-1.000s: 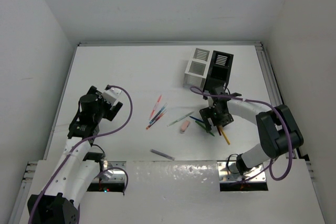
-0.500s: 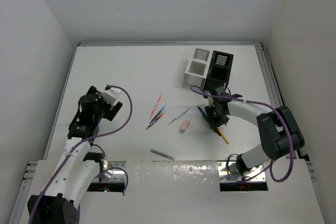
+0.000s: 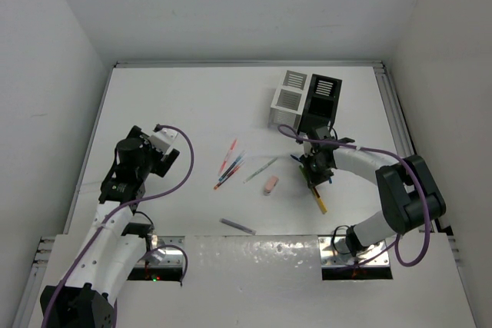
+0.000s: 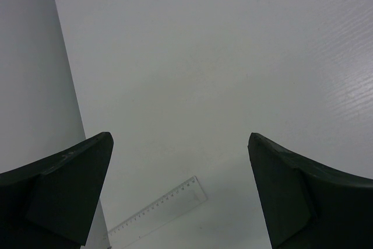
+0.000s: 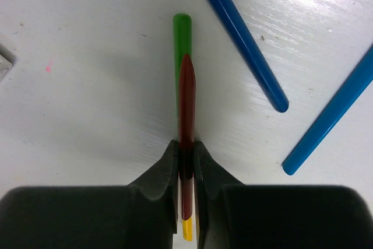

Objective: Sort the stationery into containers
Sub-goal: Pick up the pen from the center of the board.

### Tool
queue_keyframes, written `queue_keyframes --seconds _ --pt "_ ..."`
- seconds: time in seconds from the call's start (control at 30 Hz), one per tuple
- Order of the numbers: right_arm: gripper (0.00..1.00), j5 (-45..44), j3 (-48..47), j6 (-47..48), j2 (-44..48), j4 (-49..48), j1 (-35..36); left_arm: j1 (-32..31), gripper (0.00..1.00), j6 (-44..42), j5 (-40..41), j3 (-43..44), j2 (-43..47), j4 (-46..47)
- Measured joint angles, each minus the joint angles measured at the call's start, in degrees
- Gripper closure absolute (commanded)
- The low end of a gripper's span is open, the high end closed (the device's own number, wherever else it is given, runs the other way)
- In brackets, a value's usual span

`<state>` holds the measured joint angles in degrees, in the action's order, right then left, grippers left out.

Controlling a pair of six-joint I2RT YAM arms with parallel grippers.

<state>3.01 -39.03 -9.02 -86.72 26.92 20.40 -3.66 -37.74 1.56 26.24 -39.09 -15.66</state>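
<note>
Fingers of the right gripper (image 5: 185,161) are pressed nearly together on a dark red pen (image 5: 186,91), pinching it partway along its shaft so that the tip juts out ahead. A yellow end (image 5: 186,230) shows between the fingers back toward the wrist. A green pen (image 5: 182,33) lies on the white table (image 5: 81,97) straight beneath the red one and in line with it; whether the fingers have caught it as well is hard to tell from here. Two blue pens (image 5: 239,33) lie just to the side, apart from the grip.

Such a pen is light, stiff and smooth. It needs little squeeze, but a round shaft held by narrow pads can swivel or slide, so I judge a hold near its middle to be the safest, keeping it level when lifted. A second pen riding along would probably drop off.

From above, the right gripper (image 3: 315,173) sits low over the table, near the black box (image 3: 319,101), with the white box (image 3: 288,97) touching that one's left side. A pink eraser (image 3: 270,184) and a loose cluster of pens (image 3: 231,163) lie farther left, and a grey pen (image 3: 237,226) rests nearer the bases.

The left gripper (image 4: 180,190) hangs well away with its jaws spread wide and nothing between them, above a clear ruler (image 4: 157,208).
</note>
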Motion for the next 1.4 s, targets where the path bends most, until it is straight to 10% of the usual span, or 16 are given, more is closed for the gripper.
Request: queue_keyframes --seconds 0.93,1.4 --pt "1.0 0.17 -0.87 0.44 2.16 1.07 0.07 0.0 0.0 0.0 -0.07 0.02 0.0 0.0" --pt "1.0 2.12 -11.5 0.44 23.65 -9.9 -0.09 0.0 0.0 5.6 -7.87 6.88 -0.09 0.2"
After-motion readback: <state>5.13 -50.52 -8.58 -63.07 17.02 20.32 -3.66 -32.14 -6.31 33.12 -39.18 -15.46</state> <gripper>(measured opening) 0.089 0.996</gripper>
